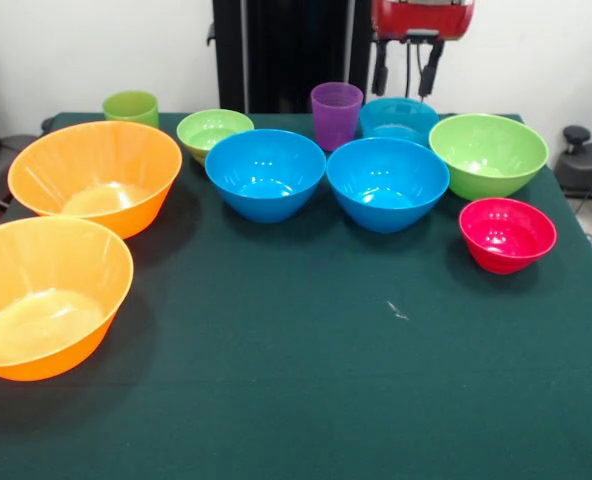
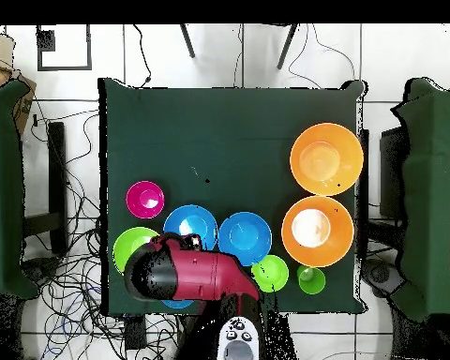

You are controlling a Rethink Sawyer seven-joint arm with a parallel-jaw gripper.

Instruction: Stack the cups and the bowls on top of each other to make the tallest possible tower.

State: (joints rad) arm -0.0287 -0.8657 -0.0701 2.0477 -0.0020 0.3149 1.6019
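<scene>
1. The gripper (image 1: 406,68) hangs above the table's far edge, over the teal bowl (image 1: 398,118). Two dark fingers (image 1: 380,70) point down, set apart, with nothing between them, so it is released.
2. From overhead, the red arm (image 2: 187,274) hides the teal bowl and the purple cup (image 1: 336,114).
3. The table (image 1: 306,400) carries every piece singly. No tower has been built.
4. Two orange bowls (image 1: 96,178) (image 1: 46,297) sit along one side edge, one behind the other, rims nearly touching.
5. The green cup (image 1: 131,106) stands at the far corner on that side, with a small green bowl (image 1: 213,132) near it along the far edge.
6. Two blue bowls (image 1: 265,173) (image 1: 387,182) sit side by side just in front of the purple cup and teal bowl.
7. A larger green bowl (image 1: 488,153) sits towards the other far corner, with the red bowl (image 1: 507,234) just in front of it.
8. The near half of the table holds an orange bowl and a small pale scrap (image 1: 398,311).
</scene>
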